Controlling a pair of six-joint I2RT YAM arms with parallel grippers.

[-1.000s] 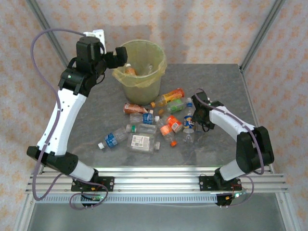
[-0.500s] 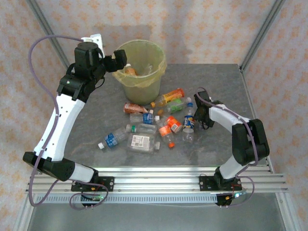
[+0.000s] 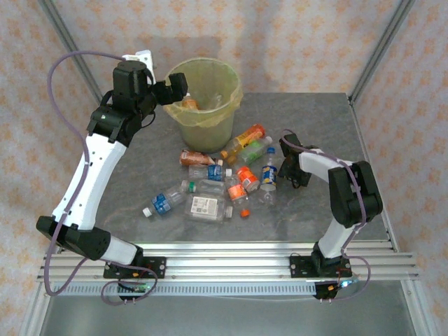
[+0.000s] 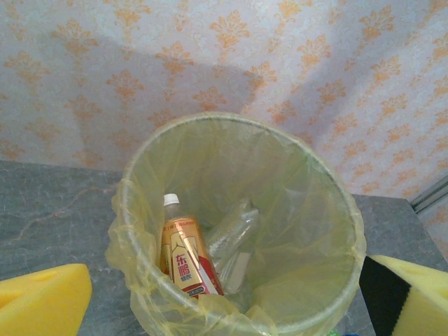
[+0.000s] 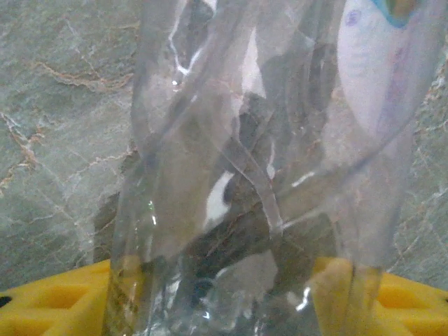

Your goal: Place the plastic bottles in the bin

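Left gripper [image 3: 174, 89] hangs at the left rim of the bin [image 3: 213, 122], far-left on the table [image 3: 315, 126], jaws spread wide with nothing between them. Inside the bin, an orange-labelled bottle [image 4: 183, 257] with a white cap leans beside a crushed clear one [image 4: 234, 234]. The other plastic bottles [image 3: 238, 187] lie scattered mid-table, nearer than the bin. Right gripper [image 3: 280, 173] straddles a crumpled clear bottle [image 5: 245, 175], yellow pads [image 5: 49, 301] on both sides of it; firm pinch or not, can't tell.
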